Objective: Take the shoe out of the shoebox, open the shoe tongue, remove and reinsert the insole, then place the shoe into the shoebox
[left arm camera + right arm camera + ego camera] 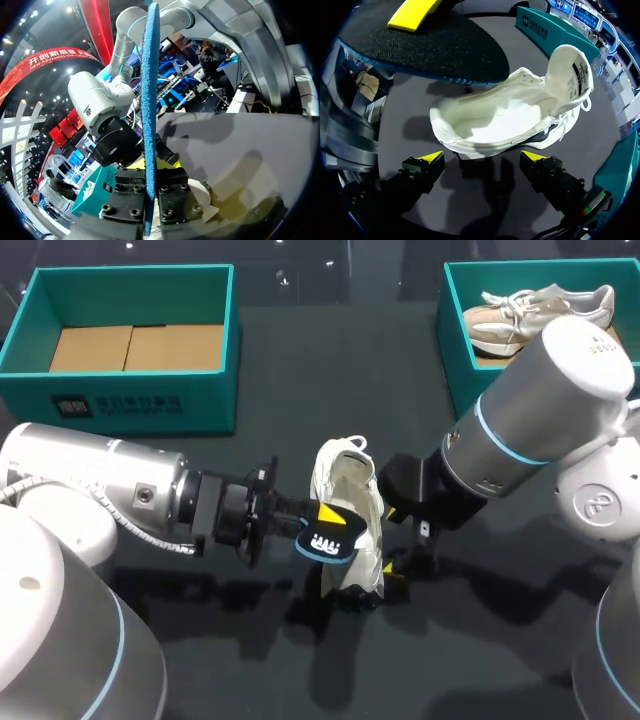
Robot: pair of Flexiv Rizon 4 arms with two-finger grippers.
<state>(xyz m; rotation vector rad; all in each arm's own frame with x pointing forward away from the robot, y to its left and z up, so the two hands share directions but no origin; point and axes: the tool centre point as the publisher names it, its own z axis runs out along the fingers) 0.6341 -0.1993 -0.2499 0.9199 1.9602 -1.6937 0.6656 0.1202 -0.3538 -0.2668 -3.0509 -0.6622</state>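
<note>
Over heel of shoe [350, 480]: insole [330, 540] pinched in left tool [318, 515].

left arm [110, 485] comes in level from the left, wrist stretched toward mid-table. the left gripper [324, 524] is clamped on the insole [330, 542], one finger pressed to each face. right arm [545, 400] slants down from the right. the right gripper [482, 159] sits low over the table, fingers [429, 162] spread wide apart.

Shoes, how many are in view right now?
2. A white shoe sits on the table near the centre; a beige shoe lies in the right-hand shoebox. Another could be hidden behind the right arm.
</note>
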